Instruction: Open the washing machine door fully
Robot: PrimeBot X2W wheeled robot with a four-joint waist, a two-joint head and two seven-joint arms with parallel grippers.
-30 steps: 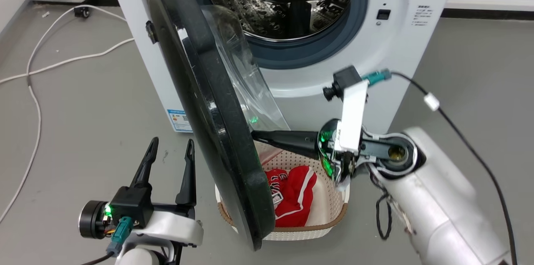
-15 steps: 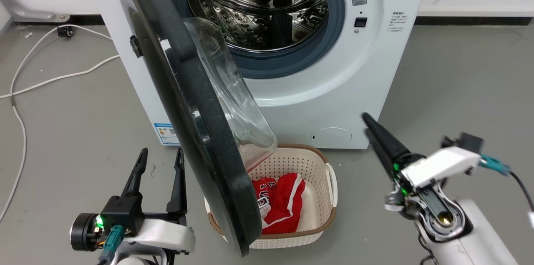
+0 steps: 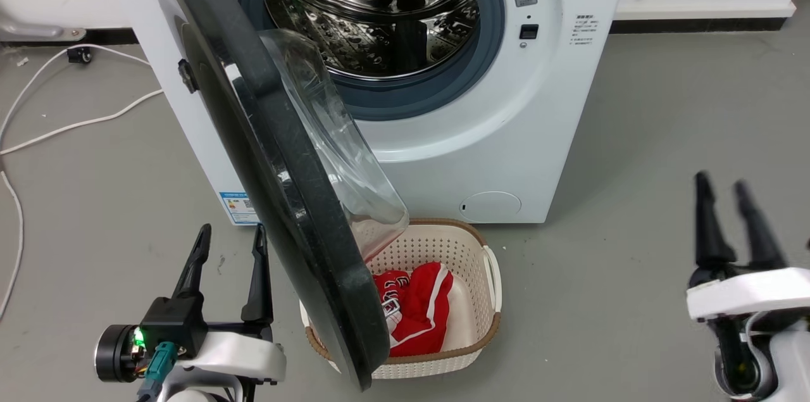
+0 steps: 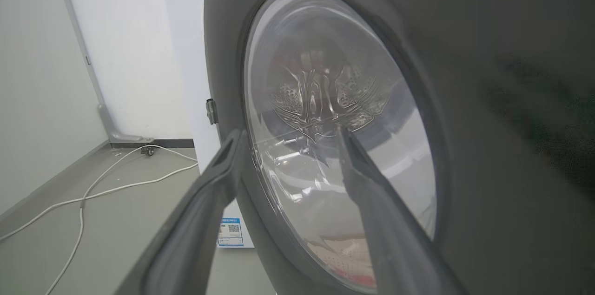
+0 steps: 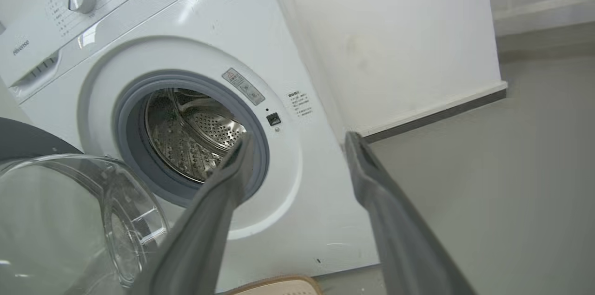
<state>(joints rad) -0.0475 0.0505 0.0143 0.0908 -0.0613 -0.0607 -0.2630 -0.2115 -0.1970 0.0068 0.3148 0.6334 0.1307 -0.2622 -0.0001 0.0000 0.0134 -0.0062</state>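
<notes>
Door (image 3: 266, 155) wide open, unheld.
Left jaws, released, point at its outer glass (image 4: 325, 53); right jaws, released, sit well apart, leaving swing room.

Right gripper (image 3: 720, 182) back from door (image 3: 253, 136)

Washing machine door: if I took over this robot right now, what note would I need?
Left gripper: jaws open, empty, by the outer face of the large round glossy black door.
Right gripper: jaws open, empty, clear of the door.
Door stands swung out from the big white washing machine, by a cream perforated basket.
Done: unlatched, wide open. Left: probably just bring the right arm to rest.
</notes>
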